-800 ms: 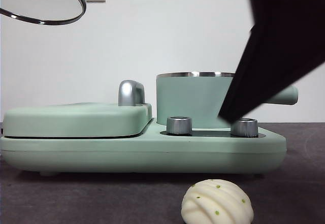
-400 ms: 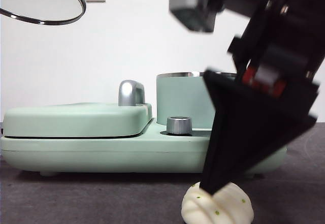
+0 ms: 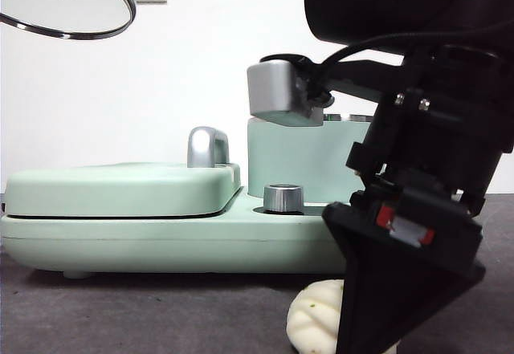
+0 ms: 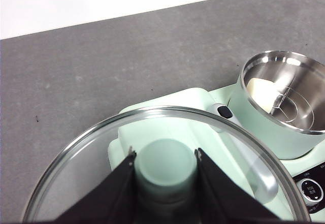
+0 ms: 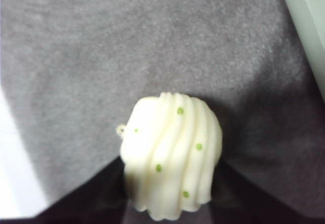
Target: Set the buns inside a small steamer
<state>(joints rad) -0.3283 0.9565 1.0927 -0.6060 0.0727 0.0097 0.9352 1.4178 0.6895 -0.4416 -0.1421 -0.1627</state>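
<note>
The pleated white bun with green specks (image 5: 172,153) lies on the grey table in front of the appliance, partly hidden in the front view (image 3: 315,322). My right gripper (image 5: 170,183) is down over it, open, one dark jaw on each side of the bun. The small steamer (image 3: 289,165) stands uncovered on the base. Inside the steamer (image 4: 282,132) rests the smooth white bun (image 4: 260,89). My left gripper (image 4: 165,155) is shut on the green knob of the glass lid (image 4: 76,183). The lid (image 3: 68,5) hangs high at the far left.
A flat mint-green griddle cover (image 3: 120,185) with a chrome handle (image 3: 207,147) fills the base's left half. A steel knob (image 3: 283,197) sits on the base in front of the pot. The right arm's camera block (image 3: 281,93) hangs before the pot's rim.
The right arm has come down from in front of the pot to the table, and its jaws now straddle the pleated bun. The lid has stayed in place.
</note>
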